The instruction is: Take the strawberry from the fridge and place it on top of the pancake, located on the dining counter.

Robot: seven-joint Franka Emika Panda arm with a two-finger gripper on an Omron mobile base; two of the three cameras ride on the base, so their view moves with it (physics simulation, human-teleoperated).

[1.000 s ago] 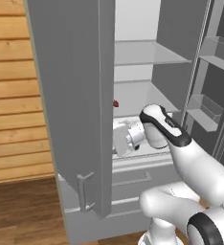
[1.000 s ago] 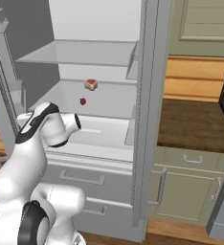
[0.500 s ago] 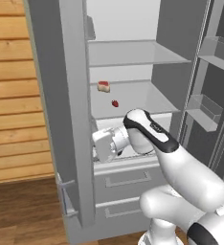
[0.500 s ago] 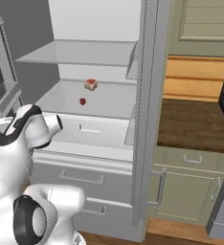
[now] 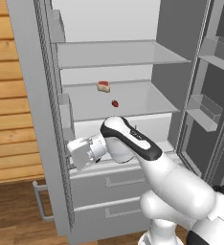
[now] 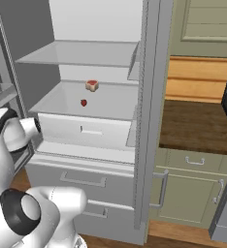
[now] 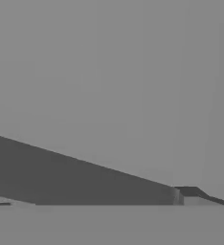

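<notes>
Left base view showed the strawberry point(image 5: 115, 103) lying on the fridge's point(image 5: 37, 119) middle glass shelf point(image 5: 133, 98), with a pale block with a red top point(image 5: 103, 86) just behind it and to its left. In the right base view the strawberry point(image 6: 84, 102) sat in front of that block point(image 6: 91, 85), above a white drawer point(image 6: 84, 131). Below and left of the berry, well apart from it, the arm's wrist point(image 5: 87, 150) pointed left toward the open left door's inner edge. Its pincer was hidden against that door; by the record its jaws stood spread wide, with nothing seen between them.
</notes>
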